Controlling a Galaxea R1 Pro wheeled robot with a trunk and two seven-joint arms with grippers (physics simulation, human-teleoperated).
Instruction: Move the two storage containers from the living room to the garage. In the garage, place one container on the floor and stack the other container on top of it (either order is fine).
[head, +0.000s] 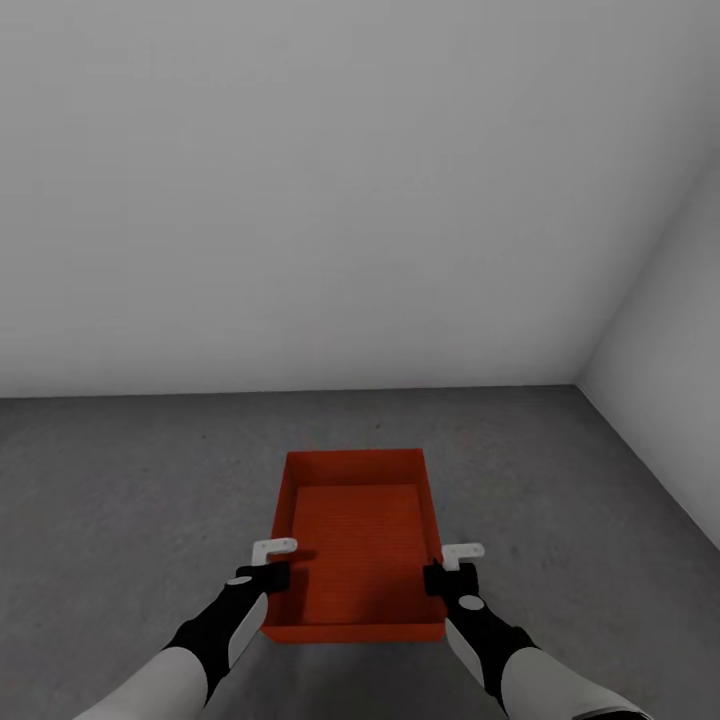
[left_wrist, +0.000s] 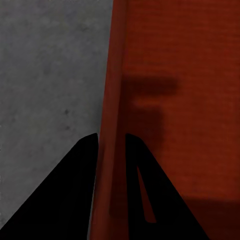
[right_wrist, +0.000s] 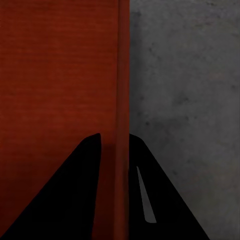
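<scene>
Head view: container (head: 355, 545) lengthwise toward wall (both claws (head: 272, 560) (head: 452, 565) gripping its sides).

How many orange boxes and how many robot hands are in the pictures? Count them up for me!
Orange-red storage container: 1
Grippers: 2, the left gripper and the right gripper, each closed on a side wall of the container
Total: 3
</scene>
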